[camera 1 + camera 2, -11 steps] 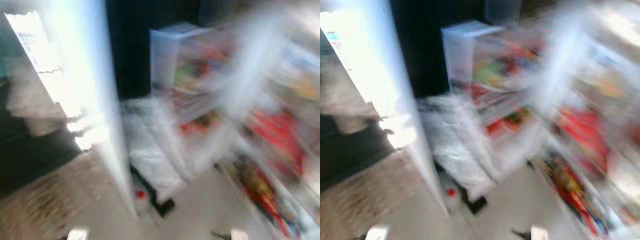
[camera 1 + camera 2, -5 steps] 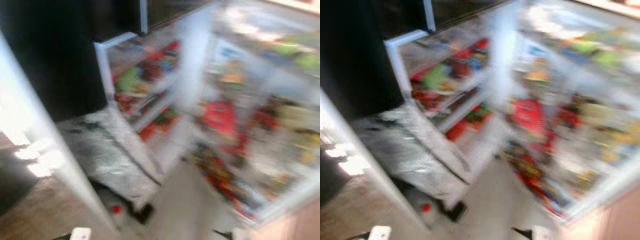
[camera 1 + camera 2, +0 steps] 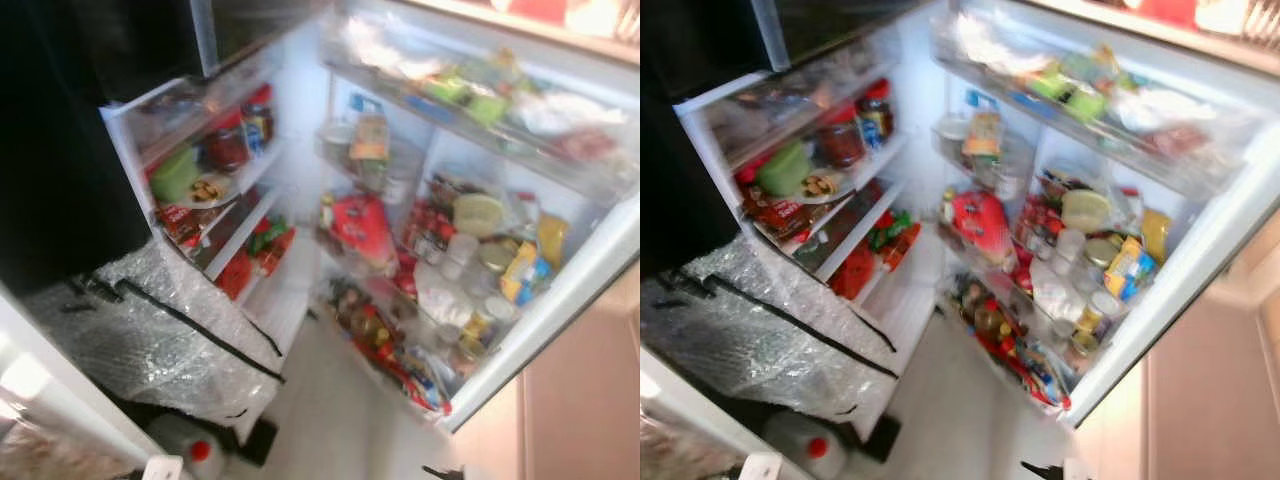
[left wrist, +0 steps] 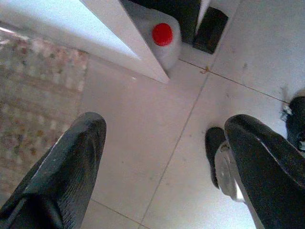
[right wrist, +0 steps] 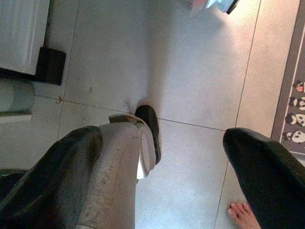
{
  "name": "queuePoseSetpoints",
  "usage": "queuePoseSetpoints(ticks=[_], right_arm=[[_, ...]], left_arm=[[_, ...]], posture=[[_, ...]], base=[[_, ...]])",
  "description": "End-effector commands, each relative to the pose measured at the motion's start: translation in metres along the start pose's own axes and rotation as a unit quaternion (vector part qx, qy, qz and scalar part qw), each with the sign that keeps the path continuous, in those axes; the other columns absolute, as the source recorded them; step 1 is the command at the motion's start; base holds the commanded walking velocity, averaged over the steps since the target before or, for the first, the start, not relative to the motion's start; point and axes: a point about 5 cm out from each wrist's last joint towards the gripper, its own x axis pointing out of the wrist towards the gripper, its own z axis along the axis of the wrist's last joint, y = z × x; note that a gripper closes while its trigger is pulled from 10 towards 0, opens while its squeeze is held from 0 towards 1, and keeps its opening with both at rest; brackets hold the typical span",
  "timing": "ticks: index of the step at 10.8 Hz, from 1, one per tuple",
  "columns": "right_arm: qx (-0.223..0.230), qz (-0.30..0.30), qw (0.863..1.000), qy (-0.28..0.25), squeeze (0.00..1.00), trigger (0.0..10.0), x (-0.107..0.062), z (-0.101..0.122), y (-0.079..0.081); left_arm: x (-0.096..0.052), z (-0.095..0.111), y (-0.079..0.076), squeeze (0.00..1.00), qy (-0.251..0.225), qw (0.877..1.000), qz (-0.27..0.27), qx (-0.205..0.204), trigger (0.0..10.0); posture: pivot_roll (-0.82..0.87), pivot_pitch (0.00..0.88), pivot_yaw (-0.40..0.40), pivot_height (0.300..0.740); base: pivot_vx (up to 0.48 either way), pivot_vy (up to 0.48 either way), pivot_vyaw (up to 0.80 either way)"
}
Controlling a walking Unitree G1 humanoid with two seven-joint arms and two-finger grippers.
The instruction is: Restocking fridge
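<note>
1. Left gripper [image 4: 162,157] hangs low over the tiled floor [image 4: 143,143], fingers spread wide, nothing in them.
2. Right gripper [image 5: 167,176] is the same deal: wide apart, empty, with a person's bare toes [image 5: 238,210] close by.
3. Fridge [image 3: 560,300] stands open at 12 to 2 o'clock, shelves crammed.
4. Red-capped jug [image 3: 195,450] sits on the floor around 7 o'clock, below the bubble-wrapped door [image 3: 150,340].
</note>
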Motion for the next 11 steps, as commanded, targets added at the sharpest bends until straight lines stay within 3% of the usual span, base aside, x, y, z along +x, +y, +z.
queuePoseSetpoints(ticks=[1, 4, 6, 8, 10, 11], right_arm=[[-0.009, -0.023, 1.000, -0.017, 0.00, 10.0, 0.000, 0.006, -0.002], [-0.002, -0.062, 0.995, -0.073, 0.00, 10.0, -0.001, 0.014, -0.005], [-0.045, -0.085, 0.991, -0.093, 0.00, 10.0, -0.002, 0.020, -0.006], [-0.011, -0.114, 0.989, -0.097, 0.00, 10.0, -0.003, 0.018, -0.008], [0.112, -0.229, 0.963, -0.089, 0.00, 10.0, -0.007, 0.006, -0.015], [0.126, -0.241, 0.958, -0.087, 0.00, 10.0, -0.007, 0.004, -0.016]], left_arm=[[-0.002, -0.008, 0.003, 0.00, 0.016, 1.000, 0.003, 0.005, 10.0], [-0.002, -0.008, 0.007, 0.00, 0.016, 1.000, 0.008, 0.010, 10.0], [-0.001, -0.005, 0.011, 0.00, 0.015, 1.000, 0.010, 0.017, 10.0], [-0.001, -0.003, 0.012, 0.00, 0.012, 1.000, 0.014, 0.015, 10.0], [0.000, -0.002, 0.010, 0.00, 0.011, 1.000, 0.013, 0.014, 10.0], [0.000, -0.002, 0.010, 0.00, 0.011, 1.000, 0.013, 0.014, 10.0]], posture=[[0.08, 0.000, 0.019, 0.740], [0.07, 0.000, 0.036, 0.740], [0.05, 0.000, 0.048, 0.740], [0.04, 0.000, 0.046, 0.740], [0.05, 0.000, 0.050, 0.740], [0.05, 0.000, 0.047, 0.740]], base=[[0.000, 0.000, 0.00], [0.000, 0.000, 0.00], [0.000, 0.000, 0.00], [0.000, 0.000, 0.00], [0.000, 0.000, 0.00], [0.000, 0.000, 0.00]])
